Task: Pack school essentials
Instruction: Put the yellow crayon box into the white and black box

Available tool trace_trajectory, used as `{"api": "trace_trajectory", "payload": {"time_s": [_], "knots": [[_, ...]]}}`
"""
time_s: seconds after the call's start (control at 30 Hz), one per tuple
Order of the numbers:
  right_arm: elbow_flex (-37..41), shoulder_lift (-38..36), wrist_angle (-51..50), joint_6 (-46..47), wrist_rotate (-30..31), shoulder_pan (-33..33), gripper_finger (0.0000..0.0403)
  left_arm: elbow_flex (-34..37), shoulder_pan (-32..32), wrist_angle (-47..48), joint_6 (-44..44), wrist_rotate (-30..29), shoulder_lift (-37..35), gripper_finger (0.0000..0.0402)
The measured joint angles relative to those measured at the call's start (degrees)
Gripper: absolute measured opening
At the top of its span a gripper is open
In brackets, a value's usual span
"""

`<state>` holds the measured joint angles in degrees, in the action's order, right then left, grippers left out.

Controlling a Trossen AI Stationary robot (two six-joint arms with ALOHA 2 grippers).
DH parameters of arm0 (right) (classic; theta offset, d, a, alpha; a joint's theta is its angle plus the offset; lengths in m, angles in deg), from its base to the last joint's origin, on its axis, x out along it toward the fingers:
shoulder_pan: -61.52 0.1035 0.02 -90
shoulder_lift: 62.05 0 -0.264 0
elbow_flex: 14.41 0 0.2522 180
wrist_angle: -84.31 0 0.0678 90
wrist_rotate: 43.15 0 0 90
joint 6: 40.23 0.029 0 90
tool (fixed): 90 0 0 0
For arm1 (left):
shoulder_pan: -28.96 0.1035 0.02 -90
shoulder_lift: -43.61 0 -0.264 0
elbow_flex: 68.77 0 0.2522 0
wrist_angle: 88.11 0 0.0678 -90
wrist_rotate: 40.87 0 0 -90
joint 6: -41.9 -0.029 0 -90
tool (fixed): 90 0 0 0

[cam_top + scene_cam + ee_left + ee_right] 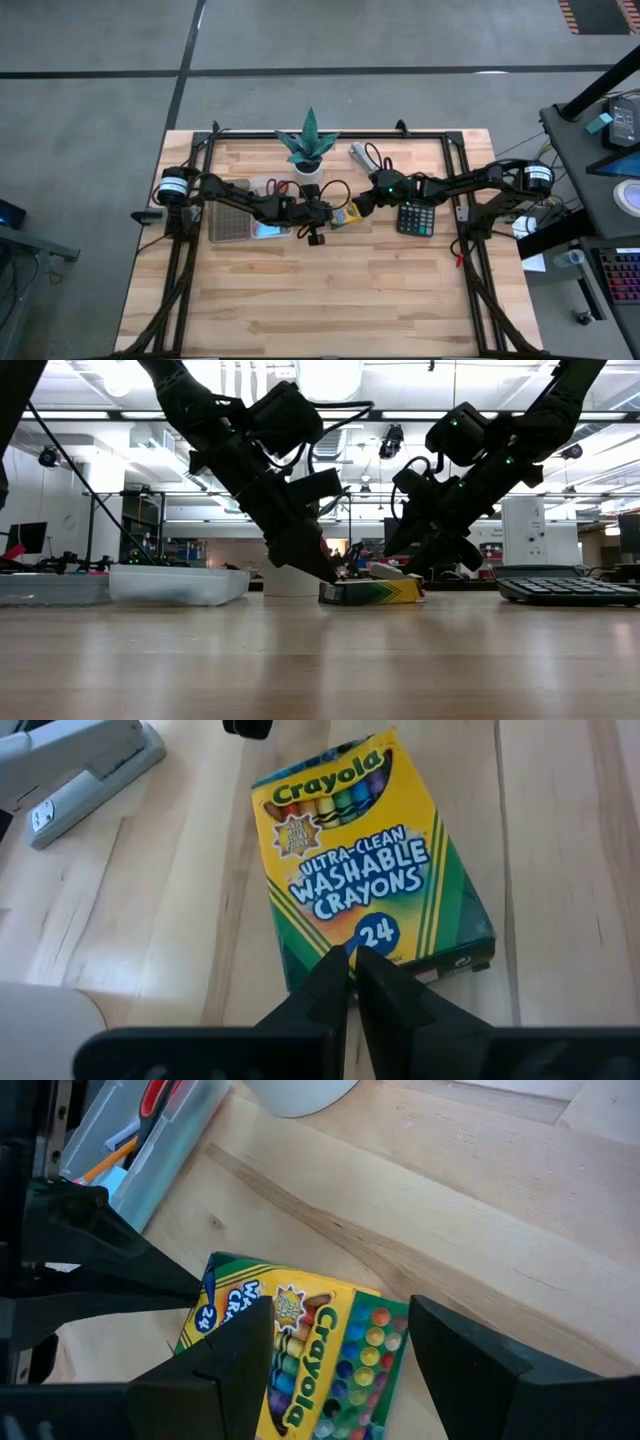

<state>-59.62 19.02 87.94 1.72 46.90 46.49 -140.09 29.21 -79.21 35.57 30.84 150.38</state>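
Note:
The yellow-green crayon box (370,870) lies flat on the table in front of the potted plant (308,150), printed face up. My left gripper (351,965) is shut, with its tips on the box's bottom end. My right gripper (340,1345) is open over the box's top end (330,1380), one finger on each side; I cannot tell whether it touches. A clear case (150,1140) holding red-handled scissors and pencils rests on the table left of the box. Other essentials, the stapler and the calculator, show clearly. My left gripper presses its shut fingertips on the crayon box's bottom end, by the "24" (375,932). It slants down from the table's left (330,573). The box (370,592) stays flat on the table.
A grey stapler (365,155) lies behind the box, beside the plant's white pot. A dark calculator (415,218) sits to the right under the right arm. A flat tray (228,222) lies to the left. The near half of the table (320,300) is bare wood.

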Motion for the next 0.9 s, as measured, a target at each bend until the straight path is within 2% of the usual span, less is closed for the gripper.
{"api": "trace_trajectory", "payload": {"time_s": [0.53,0.9], "knots": [[0.0,0.0,-1.6,1.6,-0.2,0.0,0.0219,0.2,-0.6,1.5,0.0,-0.2,-0.1,0.0010],[0.0,0.0,-2.1,1.5,-1.7,0.2,0.0219,0.3,-2.4,3.7,0.0,-0.1,-3.4,0.0010]]}}
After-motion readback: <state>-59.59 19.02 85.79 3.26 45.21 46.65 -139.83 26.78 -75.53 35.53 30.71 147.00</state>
